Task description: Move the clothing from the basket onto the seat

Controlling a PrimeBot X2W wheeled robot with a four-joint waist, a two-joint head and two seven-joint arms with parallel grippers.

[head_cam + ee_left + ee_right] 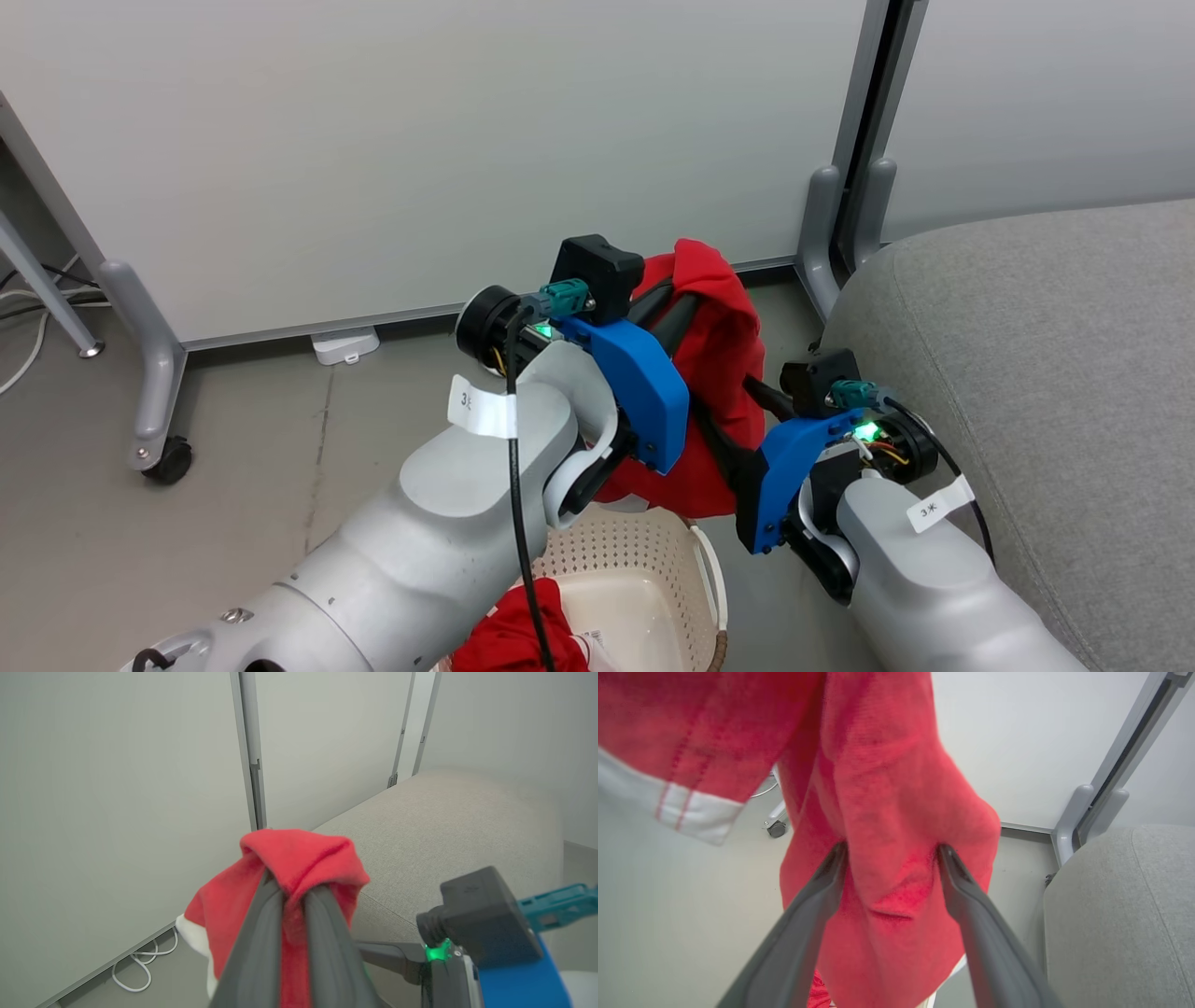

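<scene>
Soft cloth, holed plastic, woven upholstery

The clothing (887,788) is a red, fuzzy, fleece-like cloth, matt, with a smoother white trim (691,814). The basket (644,551) is cream plastic full of small holes, a little shiny inside, and its rim (721,644) looks like brown weave. The seat (1046,373) is covered in grey, coarse woven fabric, matt. The fingers (803,933) are dark grey, smooth and matt. The arm shells (467,523) are pale grey and smooth with a soft sheen; the brackets (644,383) are blue matt plastic. The floor (233,467) is grey and smooth.
</scene>
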